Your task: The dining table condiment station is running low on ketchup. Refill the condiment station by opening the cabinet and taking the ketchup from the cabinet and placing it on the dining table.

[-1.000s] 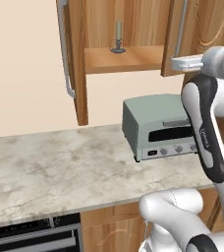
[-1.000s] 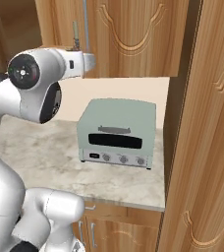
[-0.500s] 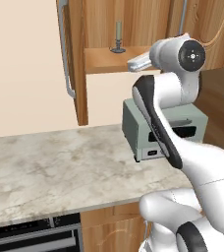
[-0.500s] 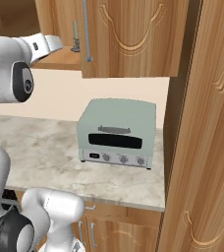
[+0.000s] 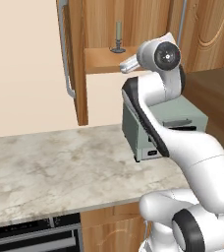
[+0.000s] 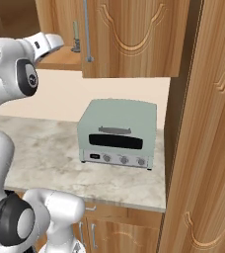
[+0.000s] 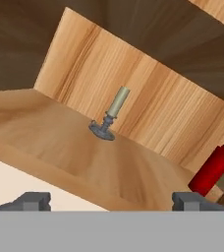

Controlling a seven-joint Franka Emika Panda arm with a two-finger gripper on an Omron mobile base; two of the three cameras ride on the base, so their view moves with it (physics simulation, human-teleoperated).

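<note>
Since a second ago the arm has swung left across the toaster oven (image 6: 118,133) and now points its hand at the open cabinet (image 5: 77,59), level with the front edge of the shelf (image 7: 60,147). Its gripper (image 7: 111,201) is spread wide, holding nothing. On the shelf the ketchup (image 7: 213,169) stands far right, partly cut off at the edge of the hand view, while the grey candlestick (image 7: 110,115) stands nearer the middle. Reaching straight in would likely meet the candlestick, not the bottle; a careless sideways sweep could also tip the tall narrow bottle or clip the shut door (image 6: 129,37) beside it
</note>
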